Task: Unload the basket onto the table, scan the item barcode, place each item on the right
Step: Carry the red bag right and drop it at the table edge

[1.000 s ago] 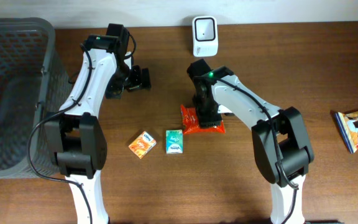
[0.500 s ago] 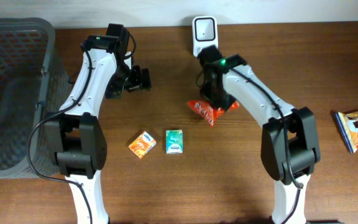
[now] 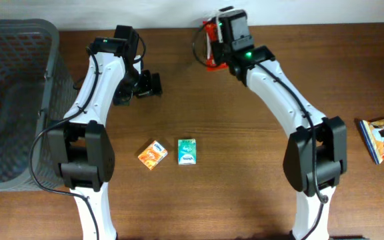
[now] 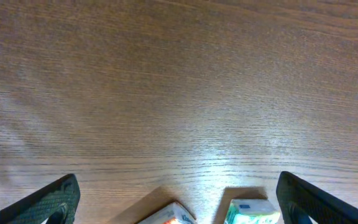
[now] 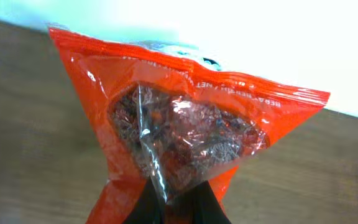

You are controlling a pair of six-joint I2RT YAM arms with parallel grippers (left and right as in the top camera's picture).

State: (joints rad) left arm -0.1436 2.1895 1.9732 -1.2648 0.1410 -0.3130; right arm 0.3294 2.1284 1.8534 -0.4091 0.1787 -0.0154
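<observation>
The right gripper (image 5: 179, 202) is clamped on the red bag (image 5: 185, 118), far behind the green pack (image 3: 187, 151). The left gripper (image 3: 153, 85) gapes wide, behind-left of that pack.

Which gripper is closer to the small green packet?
Left. The left gripper hangs open beyond and left of the green packet; the right gripper, shut on the red snack bag, is farther off at the table's far edge.
</observation>
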